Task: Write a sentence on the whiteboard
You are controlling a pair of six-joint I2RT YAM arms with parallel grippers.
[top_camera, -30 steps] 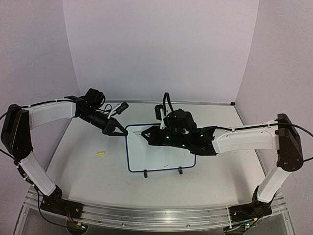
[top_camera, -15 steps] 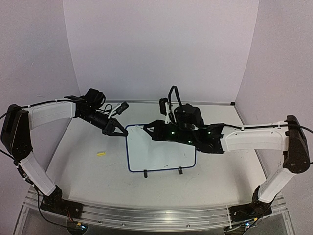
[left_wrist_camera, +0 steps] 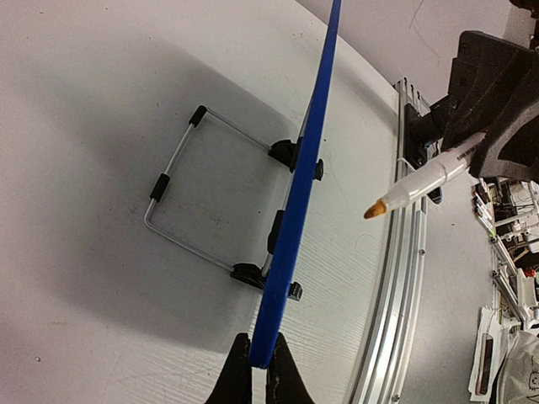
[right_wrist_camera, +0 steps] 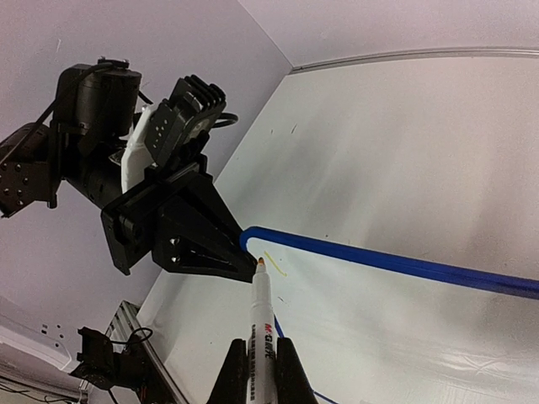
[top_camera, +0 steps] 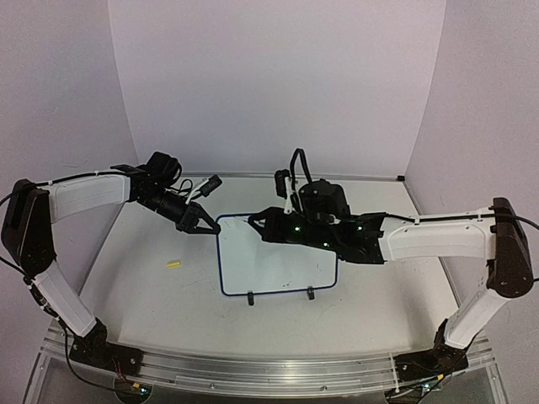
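Observation:
The whiteboard (top_camera: 278,261), white with a blue frame, stands tilted on the table. My left gripper (top_camera: 208,225) is shut on its top-left corner; the left wrist view shows the blue edge (left_wrist_camera: 299,210) pinched between the fingertips (left_wrist_camera: 252,358). My right gripper (right_wrist_camera: 262,370) is shut on a white marker (right_wrist_camera: 262,332). The marker's orange tip sits by the board's top-left corner, just left of one short yellow-green stroke of the sentence (right_wrist_camera: 274,263). In the left wrist view the marker (left_wrist_camera: 425,179) hangs a little off the board's face.
A small yellow marker cap (top_camera: 173,263) lies on the table left of the board. Behind the board is its wire stand (left_wrist_camera: 181,202), and two black feet (top_camera: 251,297) show at its lower edge. A metal rail (left_wrist_camera: 396,278) runs along the table's near edge.
A second ago the right gripper and marker were lower on the board; they moved up and to the right, then held still. The left arm has not moved.

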